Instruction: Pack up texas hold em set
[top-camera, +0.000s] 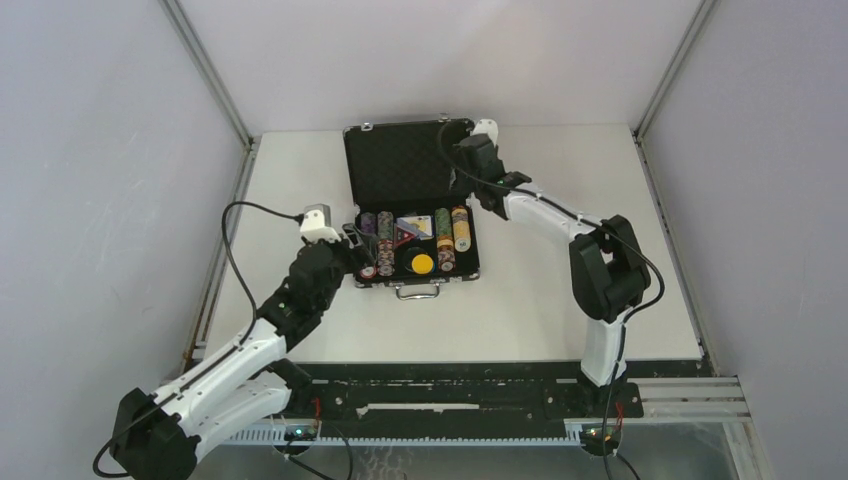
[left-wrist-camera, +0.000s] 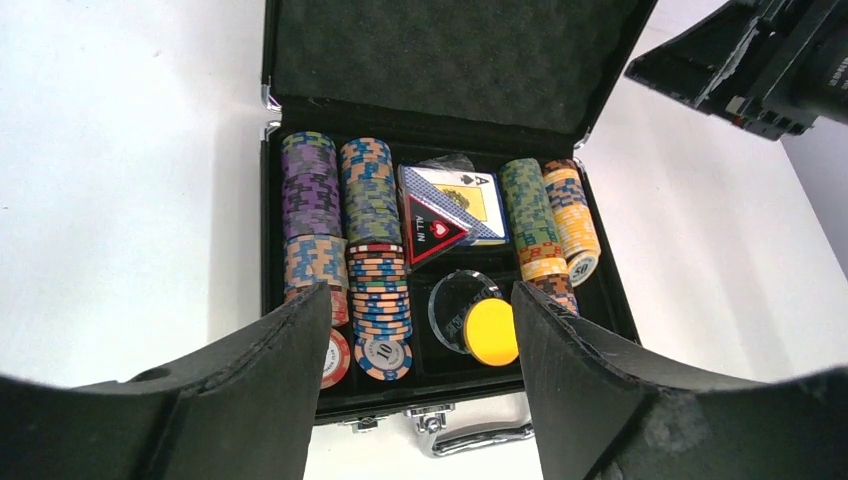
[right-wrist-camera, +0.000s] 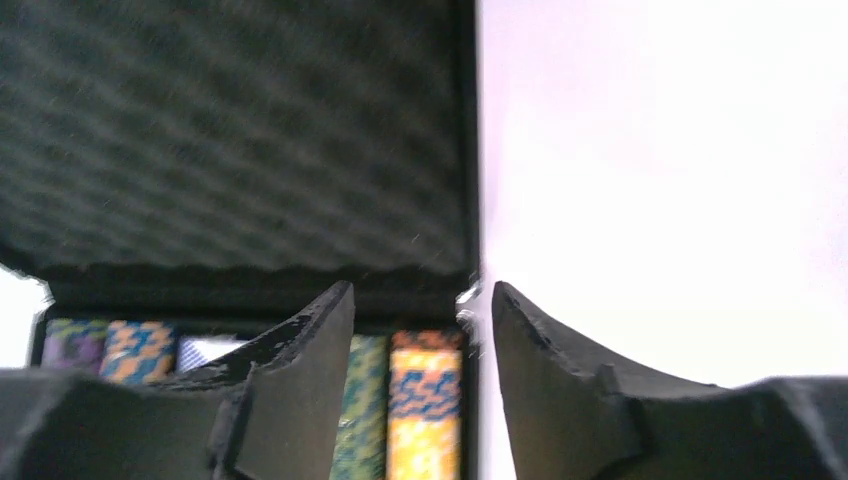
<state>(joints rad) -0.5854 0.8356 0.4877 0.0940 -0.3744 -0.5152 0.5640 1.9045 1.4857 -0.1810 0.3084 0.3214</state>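
Your left gripper (left-wrist-camera: 420, 295): jaws spread wide, nothing pinched, hovering at 7 o'clock corner of briefcase (top-camera: 408, 165). Case sits open on table (top-camera: 540, 300), toward table's 12 o'clock, lid up. Inside: chip stacks (left-wrist-camera: 372, 230) in rows, card deck (left-wrist-camera: 470, 200) mid-case, triangle token (left-wrist-camera: 432, 230) overlapping deck's 7 o'clock corner, yellow button (left-wrist-camera: 491, 332) at 6. Your right gripper (right-wrist-camera: 420, 290): jaws apart, straddling lid's 3 o'clock edge, can't tell if touching.

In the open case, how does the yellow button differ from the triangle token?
The yellow button is round and plain; the triangle token is red and black and reads ALL IN. The button sits in the compartment near the handle; the token overlaps the card deck. Both are inside the case.
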